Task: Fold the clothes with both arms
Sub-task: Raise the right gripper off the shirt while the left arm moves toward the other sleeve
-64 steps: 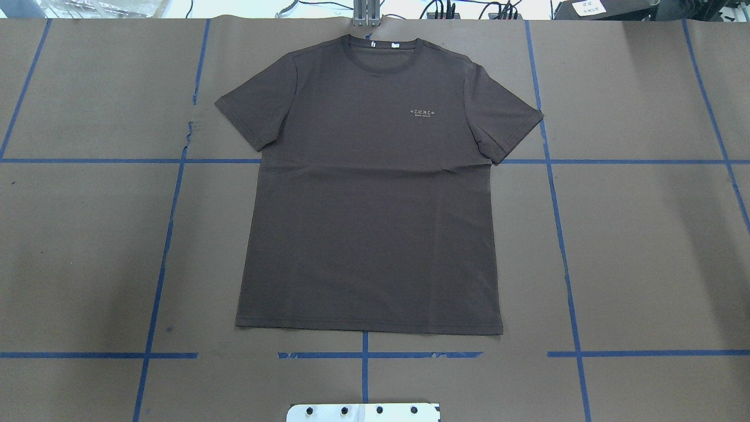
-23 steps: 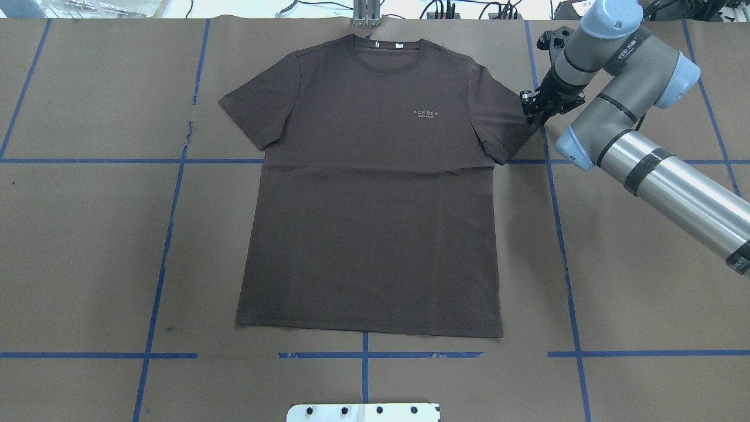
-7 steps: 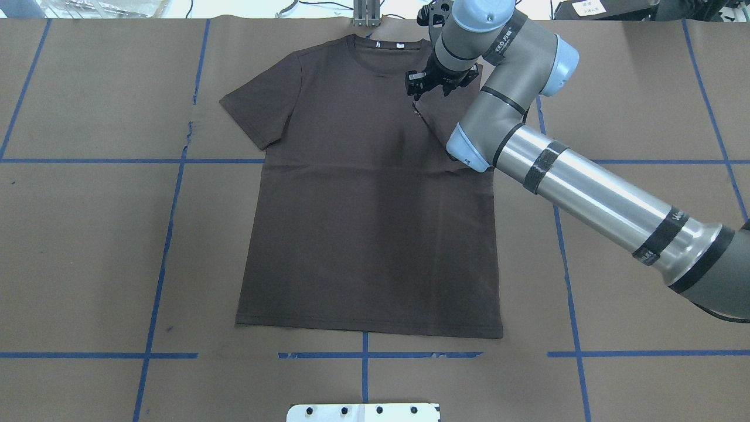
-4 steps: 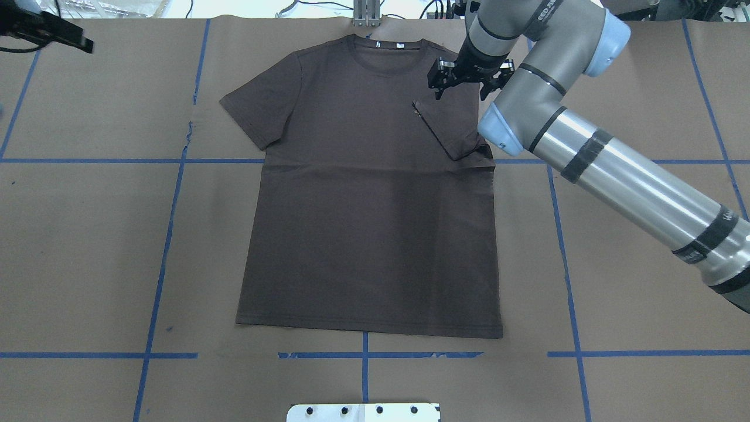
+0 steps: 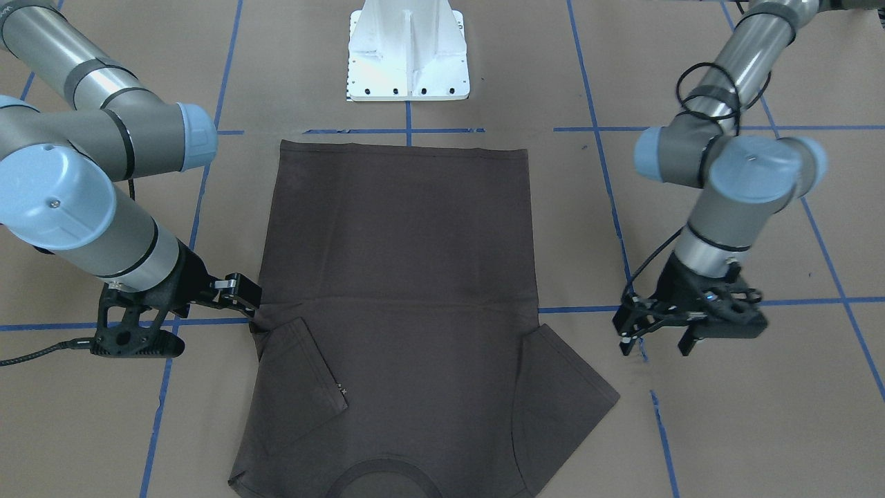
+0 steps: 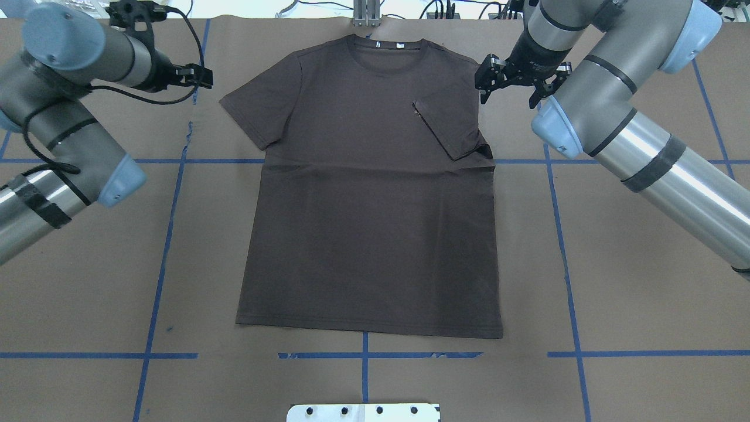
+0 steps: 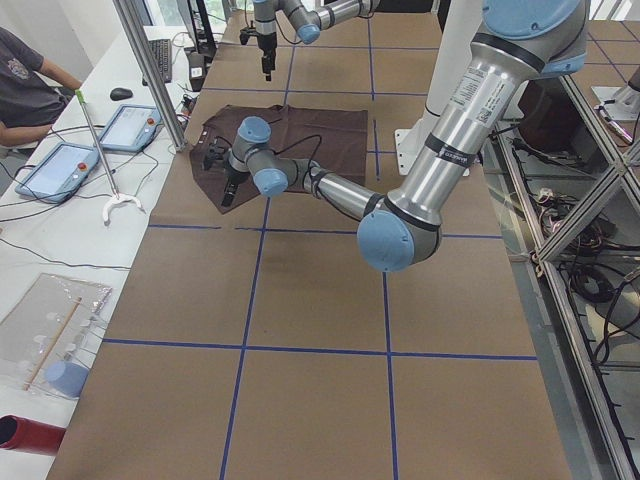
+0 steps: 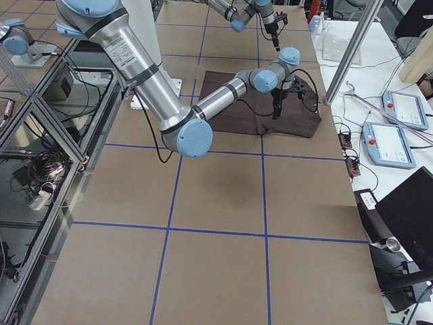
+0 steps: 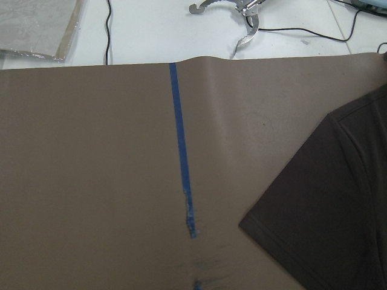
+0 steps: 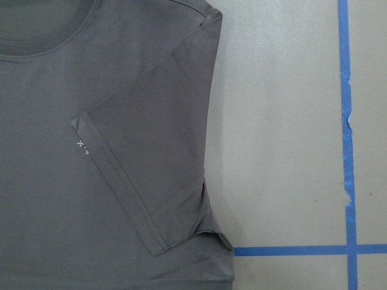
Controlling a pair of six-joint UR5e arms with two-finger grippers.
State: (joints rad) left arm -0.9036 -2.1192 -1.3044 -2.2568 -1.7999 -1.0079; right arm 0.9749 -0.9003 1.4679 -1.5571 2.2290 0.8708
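Dark T-shirt (image 6: 369,234) lies flat at mid-counter (image 6: 644,305), one sleeve (image 6: 448,126) folded inward over the chest. The right pincer (image 6: 510,88) hangs wide open and empty beside that shoulder. The left pincer (image 5: 655,344), also open and empty, is near the spread sleeve (image 6: 258,111).

Seen from overhead, bare table (image 6: 88,281) left and right of the flat T-shirt (image 6: 369,234) and along the lower frame leaves passing room, while the left arm (image 6: 64,135) fills the upper left and the right arm (image 6: 644,158) the upper right, the left gripper (image 6: 202,76) near the spread sleeve (image 6: 258,111), the right gripper (image 6: 508,94) just beside the folded sleeve (image 6: 454,126)
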